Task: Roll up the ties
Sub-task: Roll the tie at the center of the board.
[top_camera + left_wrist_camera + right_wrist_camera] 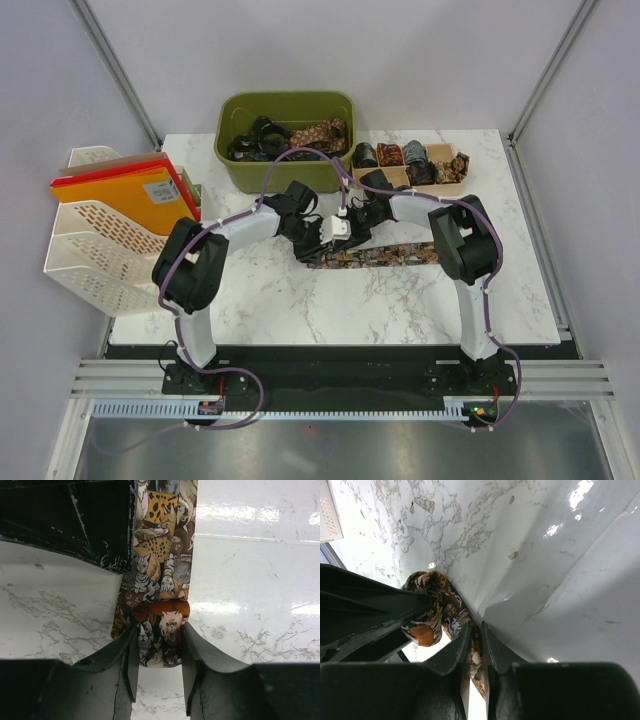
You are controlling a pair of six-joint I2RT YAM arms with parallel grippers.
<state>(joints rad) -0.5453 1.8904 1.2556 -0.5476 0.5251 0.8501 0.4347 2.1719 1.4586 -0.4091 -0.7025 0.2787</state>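
The left fingers (122, 665) stand partly open and press from both sides on the curled end of the tie (159, 575) — an animal-printed one. The right fingers (461, 647), almost closed, pinch its fabric. The rest lies stretched flat on the marble tabletop (250, 580) — near its middle.

- Olive-green plastic bin (235, 170): just beyond the left claw (159, 655), toward the back wall
- Wooden divided tray (447, 168): beyond the right claw (476, 645) and off to its right, beside the bin
- White lattice file rack (95, 250): well apart to the left of the left claw, at the table edge
- Orange folders (120, 195): stacked in that rack
- White marble tabletop (330, 300): under both claws
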